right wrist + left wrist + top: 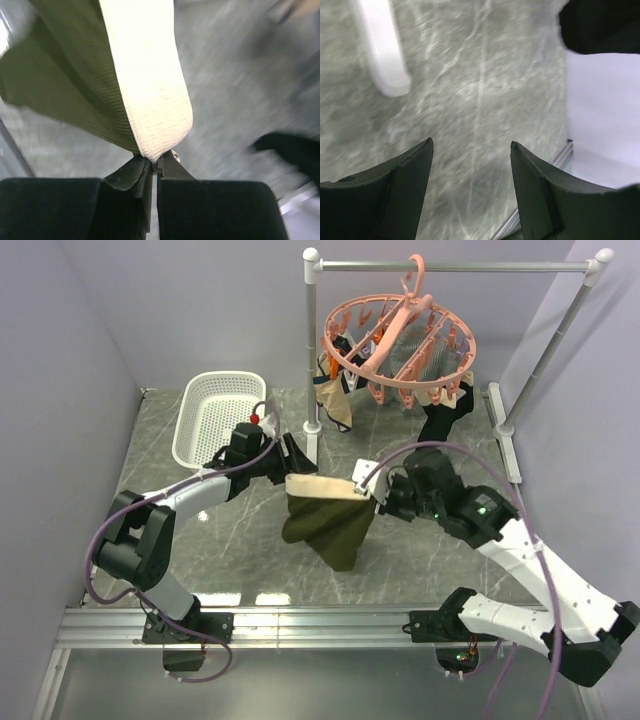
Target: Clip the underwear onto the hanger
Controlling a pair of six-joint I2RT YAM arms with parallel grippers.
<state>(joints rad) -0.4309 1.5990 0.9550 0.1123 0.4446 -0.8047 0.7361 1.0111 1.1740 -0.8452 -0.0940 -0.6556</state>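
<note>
My right gripper pinched tight on waistband corner of underwear, so briefs hang free above table, between arms. My left gripper spread wide, empty, just beside opposite corner; I judge it ready to take that end. Hanger on rail behind, well apart.

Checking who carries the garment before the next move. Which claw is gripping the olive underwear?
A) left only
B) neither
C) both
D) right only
D: the right claw is pinched shut on the tan waistband of the underwear, while the left claw stands open with only the table showing between its fingers.
</note>
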